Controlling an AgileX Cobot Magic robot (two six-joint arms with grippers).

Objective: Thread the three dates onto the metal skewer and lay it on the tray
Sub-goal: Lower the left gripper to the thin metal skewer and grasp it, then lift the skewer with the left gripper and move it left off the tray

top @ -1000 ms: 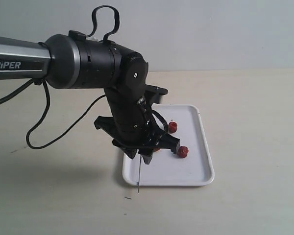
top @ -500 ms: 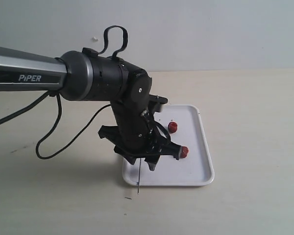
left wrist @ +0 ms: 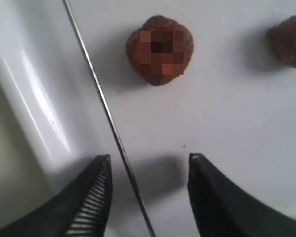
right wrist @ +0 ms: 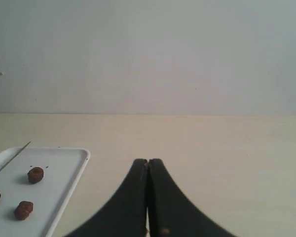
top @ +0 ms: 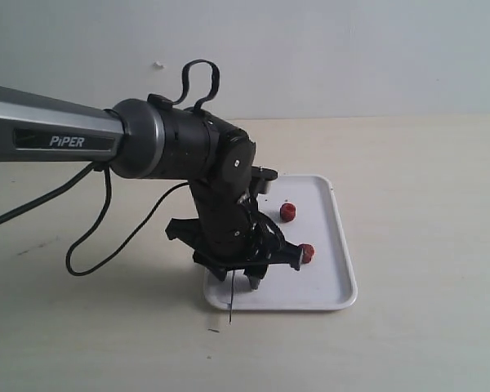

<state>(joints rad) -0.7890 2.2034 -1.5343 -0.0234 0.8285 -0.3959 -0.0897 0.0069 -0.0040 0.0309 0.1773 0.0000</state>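
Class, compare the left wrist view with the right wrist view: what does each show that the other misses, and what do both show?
Left wrist only: the open left gripper, its jaws either side of the metal skewer. Right wrist only: the shut right gripper, all three dates. Both: the table, the tray, the skewer, dates.

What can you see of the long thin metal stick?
The thin, straight grey metal skewer is bare: nothing is threaded on it. It lies along one side of the white plastic tray, one end poking out past the rim. The left hand hangs over it, open, fingers either side, not gripping it.
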